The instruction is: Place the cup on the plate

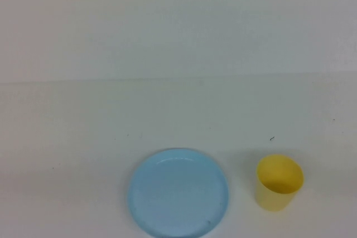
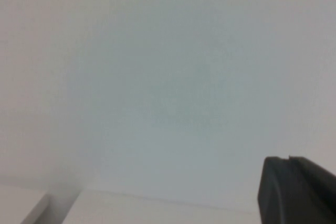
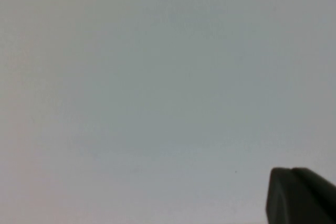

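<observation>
Plate [image 1: 177,193], light blue, round: set at six o'clock on the white tabletop [image 1: 167,110]; cup [image 1: 278,182], yellow, upright, seen at its three o'clock, apart from it; left claw [image 2: 294,190] and right claw [image 3: 299,195]: pressed together, nothing held, seen only in the wrist views.

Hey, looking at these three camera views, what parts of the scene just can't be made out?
- Plate: its near rim is cut off by the bottom edge of the high view.
- Cup: the inside bottom is hidden by its own wall.
- Left tool: only a dark corner shows in the left wrist view; absent from the high view.
- Right tool: likewise in the right wrist view.
</observation>
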`<state>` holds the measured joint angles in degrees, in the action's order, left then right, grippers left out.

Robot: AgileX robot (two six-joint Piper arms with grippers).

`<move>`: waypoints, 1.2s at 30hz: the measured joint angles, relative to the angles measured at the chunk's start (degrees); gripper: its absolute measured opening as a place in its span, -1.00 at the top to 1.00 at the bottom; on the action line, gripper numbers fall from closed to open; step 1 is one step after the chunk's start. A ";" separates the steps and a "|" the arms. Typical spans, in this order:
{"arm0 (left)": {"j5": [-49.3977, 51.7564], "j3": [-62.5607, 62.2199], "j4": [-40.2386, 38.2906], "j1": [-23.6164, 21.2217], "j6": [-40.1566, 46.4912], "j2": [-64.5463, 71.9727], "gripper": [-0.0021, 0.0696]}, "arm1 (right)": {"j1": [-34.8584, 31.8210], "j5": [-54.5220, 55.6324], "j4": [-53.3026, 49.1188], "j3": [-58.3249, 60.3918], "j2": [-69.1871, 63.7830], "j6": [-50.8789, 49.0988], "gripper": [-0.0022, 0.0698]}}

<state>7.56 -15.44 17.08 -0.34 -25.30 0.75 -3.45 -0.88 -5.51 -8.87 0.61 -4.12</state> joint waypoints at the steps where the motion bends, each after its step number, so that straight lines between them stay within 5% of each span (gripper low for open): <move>1: 3.63 -2.50 0.01 0.00 0.89 1.54 0.94 | 0.00 -2.85 -0.29 -2.66 0.00 0.00 0.94; 6: 18.21 -11.91 -8.09 0.00 11.48 12.74 0.94 | 0.00 -18.86 1.74 -15.58 -6.14 0.00 0.94; 14: 28.55 -18.21 -40.23 0.59 43.62 31.48 0.87 | 0.00 -42.10 12.14 -28.24 -22.78 11.25 0.94; 22: 37.01 -21.91 -66.56 6.42 73.38 48.08 0.21 | 0.00 -52.19 20.06 -31.29 -34.57 19.25 0.94; 25: 39.82 -24.30 -72.07 9.76 77.67 52.89 0.00 | 0.00 -54.42 23.78 -31.29 -35.49 24.39 0.94; 29: 37.99 -28.26 -68.55 14.66 76.00 57.83 -0.06 | 0.00 -56.05 26.01 -31.38 -35.49 28.00 0.94; 36: 35.50 -37.84 -43.66 21.31 58.10 70.48 0.03 | 0.00 -57.47 27.03 -31.38 -35.49 29.61 0.79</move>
<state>43.06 -53.28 -26.59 20.98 32.81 71.23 -3.45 -58.35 21.52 -40.24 -34.88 25.50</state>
